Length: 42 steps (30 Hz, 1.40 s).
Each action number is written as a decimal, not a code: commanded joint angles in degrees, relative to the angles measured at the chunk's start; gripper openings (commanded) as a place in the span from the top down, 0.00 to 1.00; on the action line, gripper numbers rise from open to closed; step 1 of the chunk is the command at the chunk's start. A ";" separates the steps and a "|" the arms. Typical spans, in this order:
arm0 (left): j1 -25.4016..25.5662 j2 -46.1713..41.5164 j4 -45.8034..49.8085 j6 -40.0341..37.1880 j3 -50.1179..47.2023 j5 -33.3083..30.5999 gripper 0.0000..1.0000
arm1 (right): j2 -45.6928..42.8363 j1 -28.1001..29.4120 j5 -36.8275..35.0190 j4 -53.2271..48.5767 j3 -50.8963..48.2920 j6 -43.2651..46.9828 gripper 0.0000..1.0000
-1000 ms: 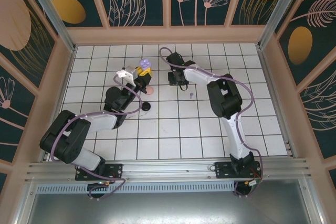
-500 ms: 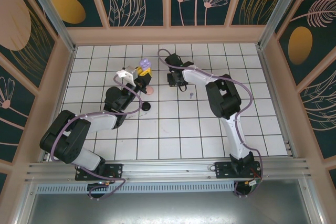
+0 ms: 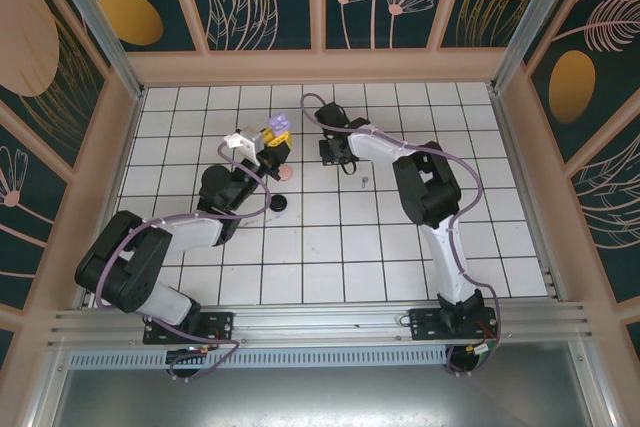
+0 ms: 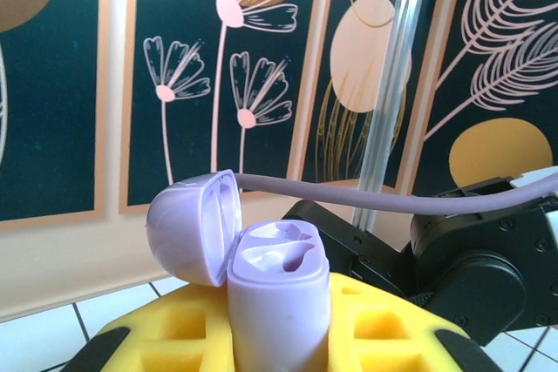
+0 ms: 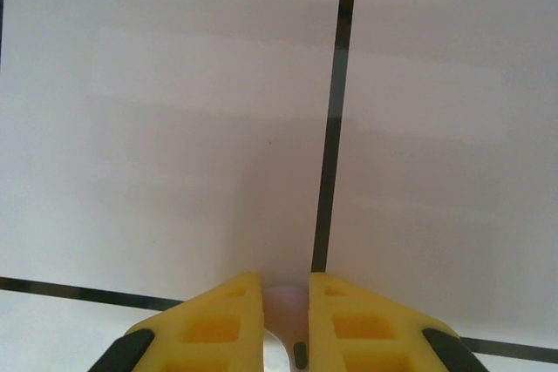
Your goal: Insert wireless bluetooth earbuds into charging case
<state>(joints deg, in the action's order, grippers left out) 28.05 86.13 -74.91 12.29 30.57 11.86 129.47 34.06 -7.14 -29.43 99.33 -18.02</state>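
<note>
While the right gripper [image 5: 286,285] pinches a tiny pale earbud [image 5: 281,300] down by the white tiled table [image 5: 174,128], it should lift slowly and straight up. The yellow fingers [image 5: 214,328] hide which way the earbud's long side points. The left gripper [image 4: 279,337] squeezes the open round lilac case [image 4: 279,302], with its cups facing up and its lid [image 4: 192,224] tipped left.

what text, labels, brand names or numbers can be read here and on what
None can be read.
The open lilac case in the left tool: plain, no logo.
The small pale pink earbud in the right tool: no marking visible.
The wall panels: flower drawings only, no lettering.
</note>
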 commanded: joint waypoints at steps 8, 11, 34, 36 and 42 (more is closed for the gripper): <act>-0.29 -8.73 3.73 -3.36 -0.77 10.23 1.00 | -22.50 -0.22 2.57 8.15 -13.12 0.29 0.88; -0.28 -11.07 5.32 -3.94 -1.38 13.12 1.00 | -30.30 -0.05 3.53 10.01 -16.81 -0.07 0.87; 5.96 -15.82 15.25 -11.35 -1.20 20.83 1.00 | -66.65 11.01 13.27 27.04 -34.29 3.40 0.86; 6.26 -14.76 14.53 -11.08 -0.45 21.01 1.00 | -66.78 12.42 13.54 28.46 -35.40 4.07 0.86; 6.42 -12.15 12.25 -10.16 1.30 21.55 1.00 | -66.36 16.25 12.38 30.90 -37.66 5.27 0.86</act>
<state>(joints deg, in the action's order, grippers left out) 34.20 73.28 -59.79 1.93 29.82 32.16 63.57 49.08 4.62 -3.29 62.41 -14.46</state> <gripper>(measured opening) 0.214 0.143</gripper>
